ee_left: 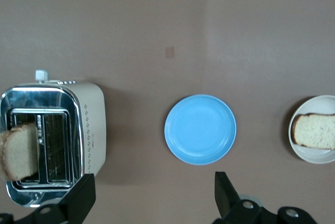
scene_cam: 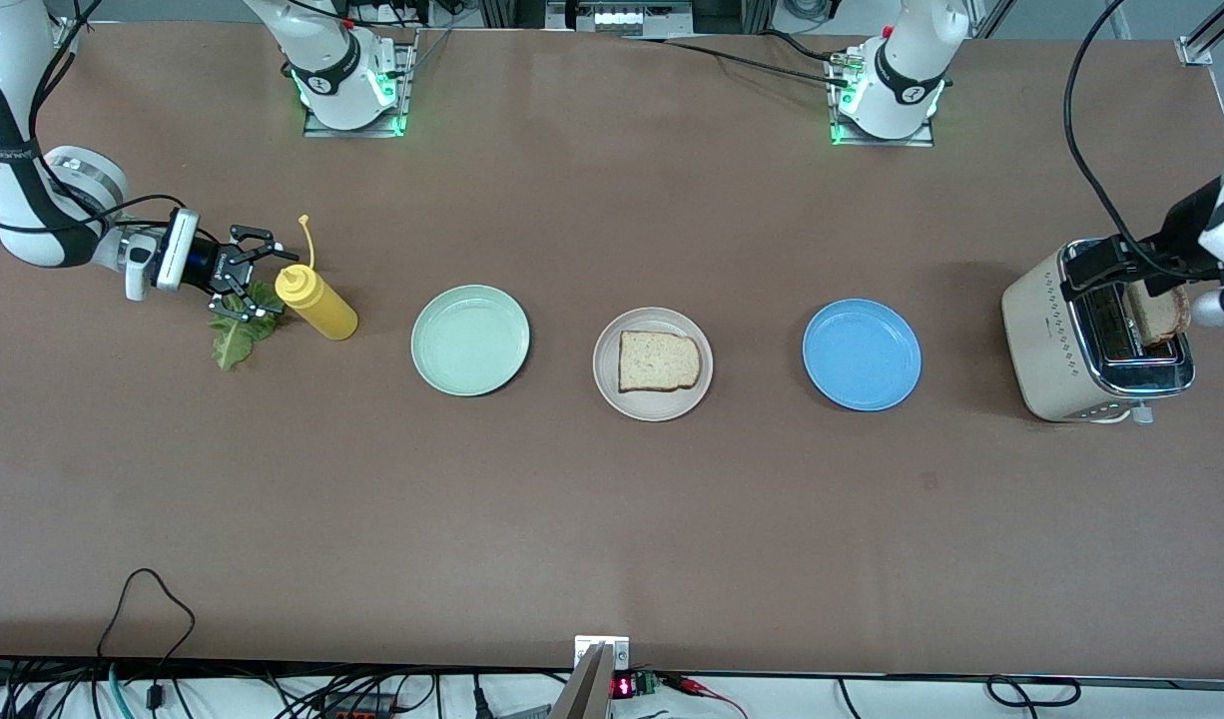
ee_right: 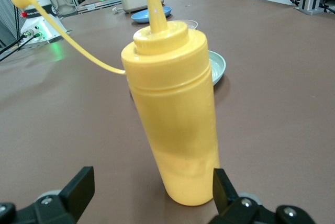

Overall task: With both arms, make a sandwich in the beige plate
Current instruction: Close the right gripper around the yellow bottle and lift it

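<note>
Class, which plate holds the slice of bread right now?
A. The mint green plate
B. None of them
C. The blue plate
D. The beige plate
D: the slice of bread lies flat on the beige plate, between the bare mint green plate and blue plate.

Brown table [scene_cam: 612, 519] (matte) above tangled cables [scene_cam: 273, 694].
</note>
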Robot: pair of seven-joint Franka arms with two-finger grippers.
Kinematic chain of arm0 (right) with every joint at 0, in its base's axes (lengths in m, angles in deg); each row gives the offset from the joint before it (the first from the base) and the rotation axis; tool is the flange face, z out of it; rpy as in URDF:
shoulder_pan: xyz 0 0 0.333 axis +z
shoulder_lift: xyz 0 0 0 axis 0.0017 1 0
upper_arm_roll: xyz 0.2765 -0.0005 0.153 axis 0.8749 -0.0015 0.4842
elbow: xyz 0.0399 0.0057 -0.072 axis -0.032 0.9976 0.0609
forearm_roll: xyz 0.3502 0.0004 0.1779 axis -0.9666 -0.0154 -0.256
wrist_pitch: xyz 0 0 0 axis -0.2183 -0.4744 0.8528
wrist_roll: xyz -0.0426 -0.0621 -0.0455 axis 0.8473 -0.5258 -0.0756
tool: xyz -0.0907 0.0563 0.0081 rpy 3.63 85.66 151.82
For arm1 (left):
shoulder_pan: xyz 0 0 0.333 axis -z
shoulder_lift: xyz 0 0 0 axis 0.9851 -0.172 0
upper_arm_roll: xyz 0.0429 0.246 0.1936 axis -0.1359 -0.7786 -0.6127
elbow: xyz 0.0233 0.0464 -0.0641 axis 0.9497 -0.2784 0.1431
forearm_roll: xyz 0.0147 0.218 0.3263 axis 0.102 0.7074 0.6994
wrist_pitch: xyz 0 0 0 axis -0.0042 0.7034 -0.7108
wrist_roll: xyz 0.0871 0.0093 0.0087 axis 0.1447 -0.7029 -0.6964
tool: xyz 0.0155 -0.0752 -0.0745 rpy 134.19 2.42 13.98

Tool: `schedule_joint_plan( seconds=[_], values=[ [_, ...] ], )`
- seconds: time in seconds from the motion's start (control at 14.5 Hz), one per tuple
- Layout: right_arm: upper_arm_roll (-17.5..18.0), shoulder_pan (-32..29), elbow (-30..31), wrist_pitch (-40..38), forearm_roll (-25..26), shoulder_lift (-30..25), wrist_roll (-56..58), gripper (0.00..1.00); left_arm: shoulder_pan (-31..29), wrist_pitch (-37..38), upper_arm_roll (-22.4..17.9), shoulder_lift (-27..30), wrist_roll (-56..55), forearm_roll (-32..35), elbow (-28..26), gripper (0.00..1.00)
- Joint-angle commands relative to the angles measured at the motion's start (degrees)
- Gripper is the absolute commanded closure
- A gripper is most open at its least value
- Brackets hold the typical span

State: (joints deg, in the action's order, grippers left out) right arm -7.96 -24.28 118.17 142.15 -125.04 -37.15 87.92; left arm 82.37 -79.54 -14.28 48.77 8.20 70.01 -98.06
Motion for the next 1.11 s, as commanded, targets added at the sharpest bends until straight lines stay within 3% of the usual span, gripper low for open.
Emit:
schedule_joint_plan(
  seconds=[0.0,0.28,1.04],
  values=[
    [0.71,-1.28,-2.51,-2.26,-1.13,3.96,2.19,0.00,0.02,-1.03,0.42,5.28,0.80,1.48,-6.03,0.00],
    [0.71,-1.37,-3.39,-2.53,-2.62,6.51,3.69,0.00,-0.51,-3.76,0.33,9.16,1.24,1.48,-11.58,0.00],
    [1.77,-0.76,-4.71,-3.14,-5.69,7.75,3.69,0.00,-0.42,0.90,0.42,7.93,1.77,2.18,-7.62,0.00]
  ],
)
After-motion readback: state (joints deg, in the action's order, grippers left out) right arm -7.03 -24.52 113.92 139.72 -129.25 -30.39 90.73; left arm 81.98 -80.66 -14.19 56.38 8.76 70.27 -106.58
